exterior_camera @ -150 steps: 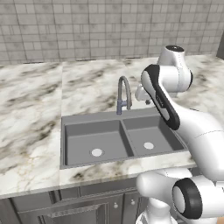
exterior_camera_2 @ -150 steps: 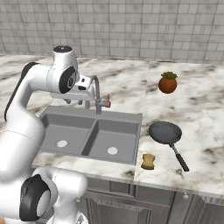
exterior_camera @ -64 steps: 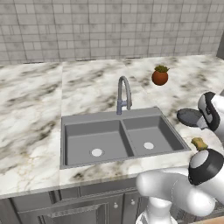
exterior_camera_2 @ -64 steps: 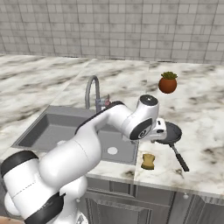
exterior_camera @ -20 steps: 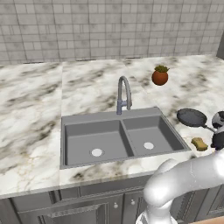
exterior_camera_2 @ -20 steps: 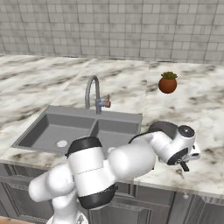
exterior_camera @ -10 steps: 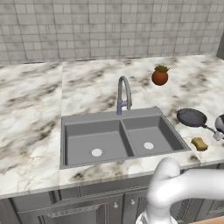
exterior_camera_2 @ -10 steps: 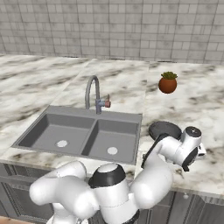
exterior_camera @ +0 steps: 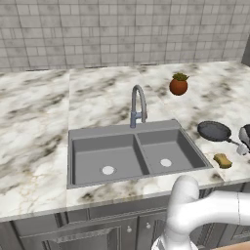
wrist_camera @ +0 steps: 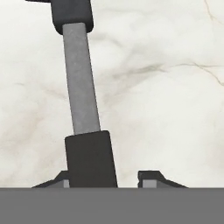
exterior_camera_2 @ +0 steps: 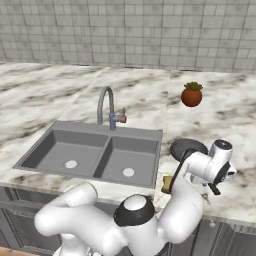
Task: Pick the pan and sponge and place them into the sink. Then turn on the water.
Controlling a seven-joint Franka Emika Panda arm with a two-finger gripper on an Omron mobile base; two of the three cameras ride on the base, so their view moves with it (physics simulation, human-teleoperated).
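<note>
The dark pan [exterior_camera: 214, 131] lies on the marble counter right of the sink [exterior_camera: 78, 161], its thin handle [wrist_camera: 81, 96] pointing away to the right. My gripper [exterior_camera: 241, 146] is low over the handle's far end. In the hand view the gripper [wrist_camera: 107, 179] is open, and the handle's black end stands between the fingertips, close to the left fingertip [wrist_camera: 61, 180] with a gap on the other side. The small yellow sponge [exterior_camera: 222, 160] rests just in front of the pan. In the right base view my arm covers part of the pan [exterior_camera_2: 187, 146] and the right side of the sponge [exterior_camera_2: 166, 182].
The arched grey faucet [exterior_camera: 138, 105] rises behind the divider between the two basins. A red-orange pot with a green plant [exterior_camera: 178, 84] stands at the back right. The counter's front edge runs close to the sponge. My arm [exterior_camera_2: 150, 215] curves up from below the counter.
Over the earlier frames the arm swung from beside the faucet to the right and came down over the pan's handle. Pan and sponge lie where they were.
</note>
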